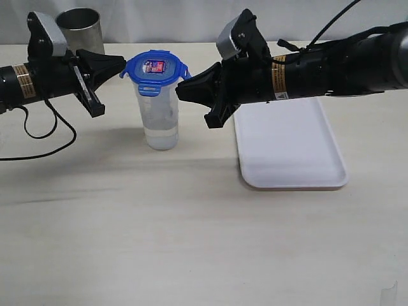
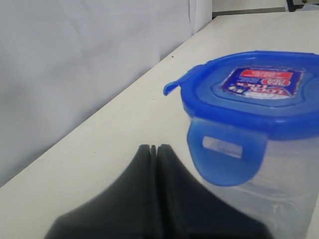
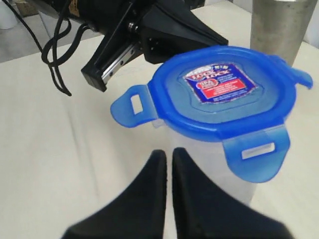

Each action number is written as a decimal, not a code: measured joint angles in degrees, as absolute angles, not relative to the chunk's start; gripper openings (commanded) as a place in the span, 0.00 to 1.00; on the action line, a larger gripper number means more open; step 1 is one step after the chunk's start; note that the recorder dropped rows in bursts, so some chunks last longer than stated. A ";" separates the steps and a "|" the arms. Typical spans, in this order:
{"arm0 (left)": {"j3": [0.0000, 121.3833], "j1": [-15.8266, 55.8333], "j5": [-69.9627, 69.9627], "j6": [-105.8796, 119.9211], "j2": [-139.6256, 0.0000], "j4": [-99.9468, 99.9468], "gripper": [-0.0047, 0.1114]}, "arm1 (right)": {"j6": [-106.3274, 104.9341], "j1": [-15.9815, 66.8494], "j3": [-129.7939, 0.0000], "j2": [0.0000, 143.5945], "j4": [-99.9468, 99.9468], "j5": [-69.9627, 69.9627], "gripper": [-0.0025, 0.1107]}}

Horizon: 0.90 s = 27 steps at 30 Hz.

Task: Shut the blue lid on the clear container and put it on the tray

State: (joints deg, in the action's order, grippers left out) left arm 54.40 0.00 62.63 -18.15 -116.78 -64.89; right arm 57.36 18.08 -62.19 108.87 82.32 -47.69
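Tall clear plastic container upright mid-table, bright blue flapped lid on top, contents unclear; flat white tray nearby; left gripper and right gripper clenched empty, flanking lid

Upper left in the exterior view, the left arm hides the steel cup's base. Sticker print on the blue lid is unreadable.

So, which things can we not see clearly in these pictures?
Sticker print on the blue lid: too small and blurred, every view.
Steel cup: top cut off by the edge, right wrist view.
Tray far corner: hidden behind right gripper, exterior view.
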 measured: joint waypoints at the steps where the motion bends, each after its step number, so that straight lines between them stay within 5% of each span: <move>1: 54.40 0.00 62.63 -18.15 -116.78 -65.15 0.04 | 57.20 18.08 -62.19 108.99 82.06 -47.69 0.06; 27: 54.49 -0.09 62.48 -21.33 -116.78 -69.31 0.04 | 54.40 18.08 -62.41 110.43 79.10 -46.74 0.06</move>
State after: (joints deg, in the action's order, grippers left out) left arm 54.49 -0.09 62.48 -21.33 -116.78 -69.31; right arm 54.40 18.08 -62.41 110.43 79.10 -46.74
